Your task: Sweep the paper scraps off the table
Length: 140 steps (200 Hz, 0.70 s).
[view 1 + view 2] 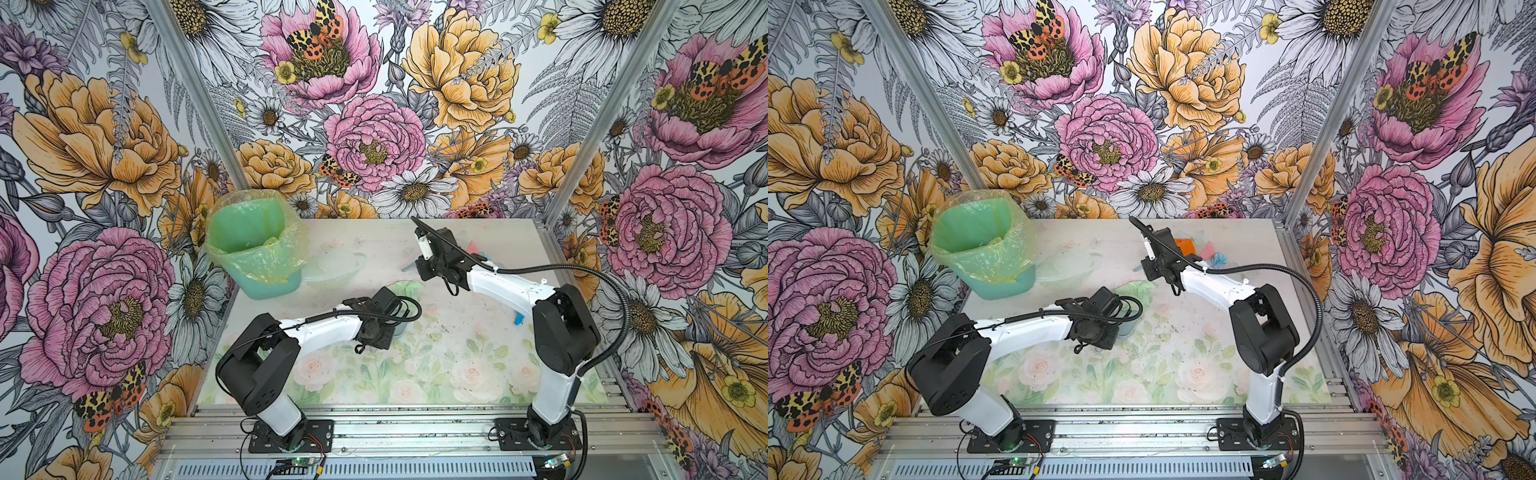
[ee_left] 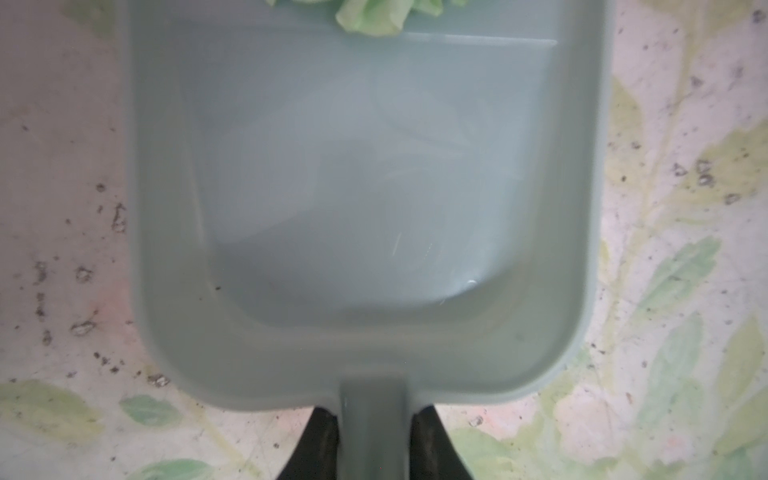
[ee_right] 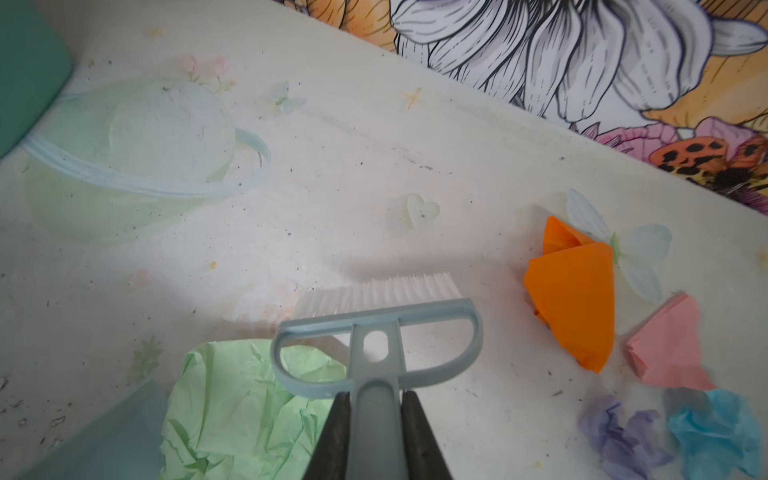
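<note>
Screening some paper scraps (image 1: pixel 1207 250) is the right arm (image 1: pixel 1208 284).

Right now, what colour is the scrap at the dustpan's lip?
Pale green; the scrap shows best in the right wrist view.

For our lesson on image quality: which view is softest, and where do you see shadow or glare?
Left wrist view: softest, the close dustpan is out of focus, with a small glint in its bowl. Right wrist view: sharper, the brush bristles are crisp, a soft shadow darkens the table by the pale green scrap. Both top views: evenly lit, sharp.
</note>
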Tool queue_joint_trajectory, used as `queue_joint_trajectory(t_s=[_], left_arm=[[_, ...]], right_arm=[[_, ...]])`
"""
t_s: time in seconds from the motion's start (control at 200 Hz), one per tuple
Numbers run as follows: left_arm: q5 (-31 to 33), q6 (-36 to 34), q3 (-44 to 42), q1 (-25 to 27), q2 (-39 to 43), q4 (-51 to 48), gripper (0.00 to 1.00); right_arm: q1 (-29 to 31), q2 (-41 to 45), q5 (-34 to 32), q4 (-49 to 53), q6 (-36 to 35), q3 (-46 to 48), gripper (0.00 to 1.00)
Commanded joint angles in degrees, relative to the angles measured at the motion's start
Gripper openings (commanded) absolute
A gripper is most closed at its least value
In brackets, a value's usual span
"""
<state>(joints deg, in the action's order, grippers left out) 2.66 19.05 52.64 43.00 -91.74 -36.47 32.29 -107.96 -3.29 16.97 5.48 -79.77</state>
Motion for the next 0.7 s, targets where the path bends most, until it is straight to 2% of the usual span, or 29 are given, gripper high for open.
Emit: queue_joint_trajectory(t_s=[0.0, 0.395, 0.696], left_arm=[[-1.2, -0.7, 2.0, 0.4, -1.3, -0.3, 0.0], [-1.2, -1.2, 3.5, 0.4, -3.0, -0.7, 0.0], [-1.2, -1.5, 3.8, 0.3, -3.3, -0.8, 0.0]], right_arm=[[1.5, -0.9, 0.5, -0.1, 0.9, -0.2, 0.0], [4.5, 3.5, 4.9, 0.4, -3.0, 8.2, 0.0], [5.1, 8.3, 11.5, 0.9, -5.6, 14.1, 0.0]])
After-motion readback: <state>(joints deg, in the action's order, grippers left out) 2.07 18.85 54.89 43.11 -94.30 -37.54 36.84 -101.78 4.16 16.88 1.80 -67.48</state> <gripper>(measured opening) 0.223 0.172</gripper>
